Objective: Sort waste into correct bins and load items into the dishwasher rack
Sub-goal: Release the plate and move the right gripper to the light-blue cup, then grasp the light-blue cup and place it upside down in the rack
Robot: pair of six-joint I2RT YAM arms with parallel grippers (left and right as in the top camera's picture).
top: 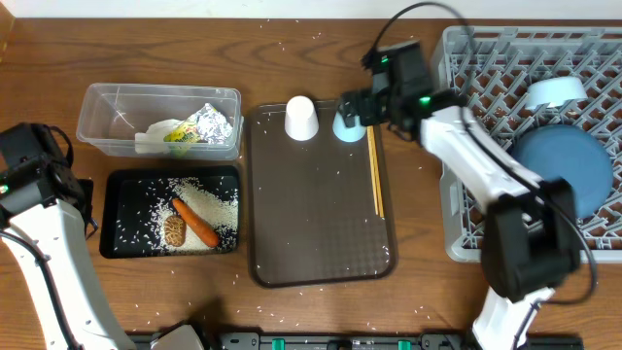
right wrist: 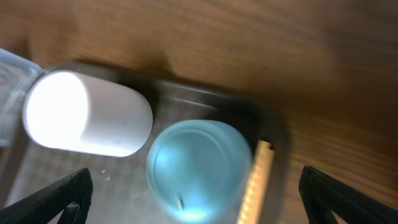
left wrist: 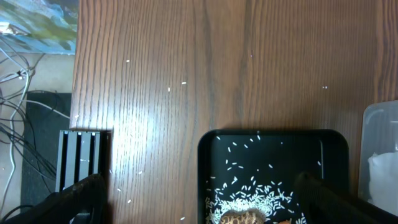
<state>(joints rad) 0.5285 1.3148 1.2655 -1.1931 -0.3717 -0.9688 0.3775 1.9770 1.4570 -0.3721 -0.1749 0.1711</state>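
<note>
The light blue cup stands upside down at the back of the brown serving tray, beside the white cup and the chopsticks. My right gripper hovers open over it, one finger on each side. The dark blue plate and white bowl sit in the grey rack. The clear bin holds foil, wrapper and napkin. The black tray holds rice, carrot and a brown lump. My left gripper is open at its left end.
Stray rice grains dot the wooden table. The table's left edge, with cables and a black stand beyond it, shows in the left wrist view. The rack fills the right side.
</note>
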